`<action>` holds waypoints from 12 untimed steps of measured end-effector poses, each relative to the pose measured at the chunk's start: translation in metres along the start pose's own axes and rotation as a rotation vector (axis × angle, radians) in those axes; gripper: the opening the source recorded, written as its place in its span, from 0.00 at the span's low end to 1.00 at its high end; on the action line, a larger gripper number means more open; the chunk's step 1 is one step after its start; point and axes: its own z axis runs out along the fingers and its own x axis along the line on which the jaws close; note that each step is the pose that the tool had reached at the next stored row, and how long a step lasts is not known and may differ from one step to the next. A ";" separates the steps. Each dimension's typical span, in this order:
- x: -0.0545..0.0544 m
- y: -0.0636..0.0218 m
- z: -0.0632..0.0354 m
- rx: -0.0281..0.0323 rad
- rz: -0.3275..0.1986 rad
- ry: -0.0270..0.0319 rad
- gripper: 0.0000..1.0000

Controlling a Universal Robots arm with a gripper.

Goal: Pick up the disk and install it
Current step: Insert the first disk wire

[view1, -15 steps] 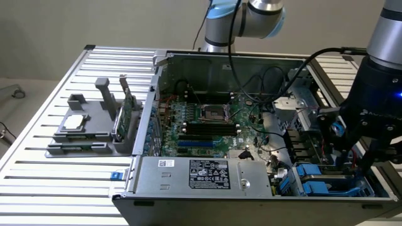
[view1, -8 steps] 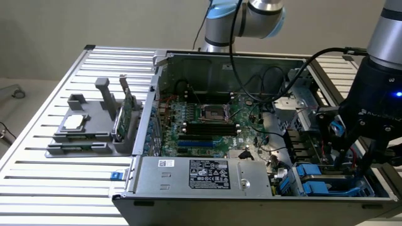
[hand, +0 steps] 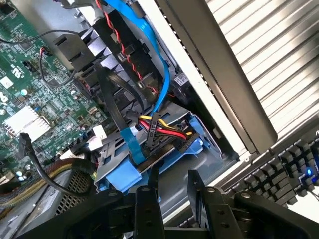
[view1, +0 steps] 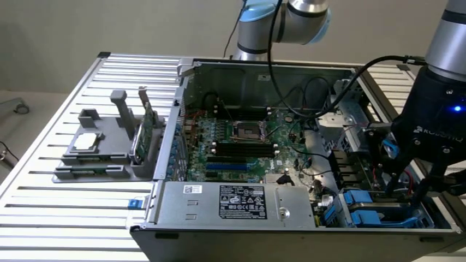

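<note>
The disk (view1: 372,210) (hand: 197,146), one unit in its blue carrier, sits in the drive bay at the near corner of the computer case (view1: 291,239) on the exterior view's right. The gripper (view1: 405,193) (hand: 172,174) hangs directly over that bay, its tips just at the carrier's outer edge. Its two black fingers (hand: 149,191) stand apart with a clear gap between them and nothing clamped in it. Whether a tip touches the carrier cannot be told.

In the wrist view, one bundle of yellow, red and black wires (hand: 165,127) ends in a black plug at the disk. One flat blue cable (hand: 160,64) runs down to the same spot.

Further into the one open case lie one green motherboard (view1: 240,147) and one grey power supply (view1: 240,203) with a black label along the near wall. The case rests on a slatted metal table (view1: 43,218).

Well apart, on the exterior view's left, one grey fixture (view1: 102,164) holds one thin green card (view1: 148,128) standing on edge and one small square silver chip (view1: 86,142) lying flat.
</note>
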 end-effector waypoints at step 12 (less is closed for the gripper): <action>-0.003 0.0024 0.0005 0.0109 0.065 0.0129 0.37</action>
